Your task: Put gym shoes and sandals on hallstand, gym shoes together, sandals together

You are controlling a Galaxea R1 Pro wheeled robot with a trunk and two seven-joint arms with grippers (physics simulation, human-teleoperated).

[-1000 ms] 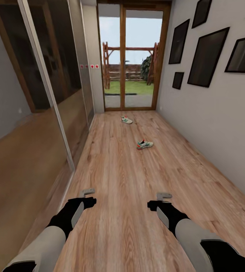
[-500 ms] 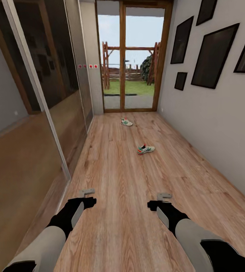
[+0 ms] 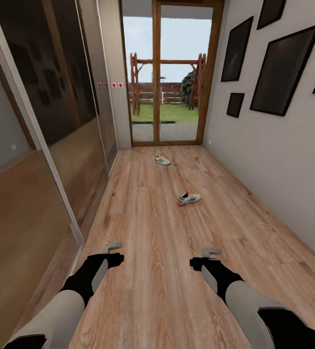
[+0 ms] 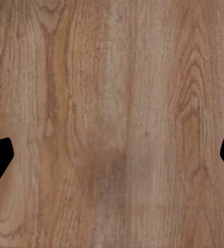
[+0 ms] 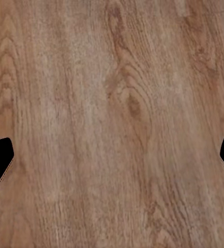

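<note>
Evidently nothing is placed yet: both gym shoes point(image 3: 188, 198) point(image 3: 162, 159) lie apart on the corridor floor point(image 3: 147, 232), while left gripper point(image 3: 112, 246) and right gripper point(image 3: 211, 251) hang spread and empty.

A narrow corridor with glossy dark wardrobe doors point(image 3: 55, 97), black picture frames point(image 3: 278, 72), and a daylit glazed door point(image 3: 169, 72).

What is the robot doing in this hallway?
It is in a corridor with two gym shoes lying apart on the wood floor: the nearer shoe is mid-corridor, the farther shoe is close to the glass door. The left gripper and right gripper are both open and empty, held out over bare floor. Nothing has been picked up.
</note>
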